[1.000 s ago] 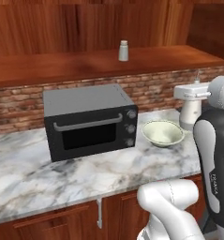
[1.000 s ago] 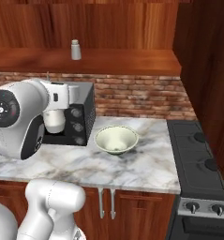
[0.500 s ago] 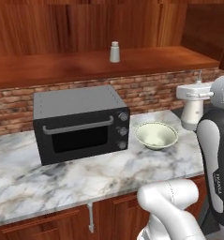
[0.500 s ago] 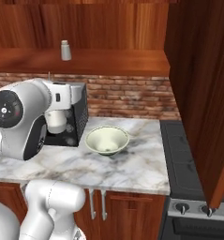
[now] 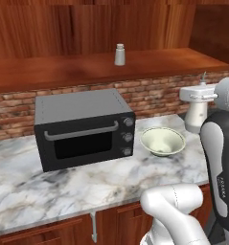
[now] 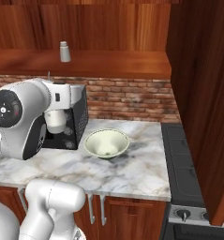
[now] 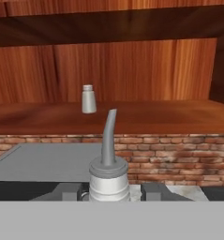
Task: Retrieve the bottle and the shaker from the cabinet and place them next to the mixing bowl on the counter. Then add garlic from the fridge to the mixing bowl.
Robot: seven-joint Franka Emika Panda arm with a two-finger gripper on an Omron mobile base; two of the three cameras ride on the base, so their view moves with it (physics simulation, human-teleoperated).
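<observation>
- Marble counter [image 5: 53,184], lower frame: views have shifted as the base drives, bringing the mixing bowl [image 5: 162,141] nearer centre-right.
- Gripper [image 7: 108,193], jaws clamped on the bottle [image 7: 108,176].
- Shaker [image 5: 119,54] remains on the shelf, upper centre; retrieval is pending.

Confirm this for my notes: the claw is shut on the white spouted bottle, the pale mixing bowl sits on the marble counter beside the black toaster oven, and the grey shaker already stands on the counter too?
Not quite. The small grey shaker stands on the wooden cabinet shelf, as the left base view shows. The rest holds: the claw is shut on the white spouted bottle, and the pale mixing bowl sits on the marble counter beside the black toaster oven.
</observation>
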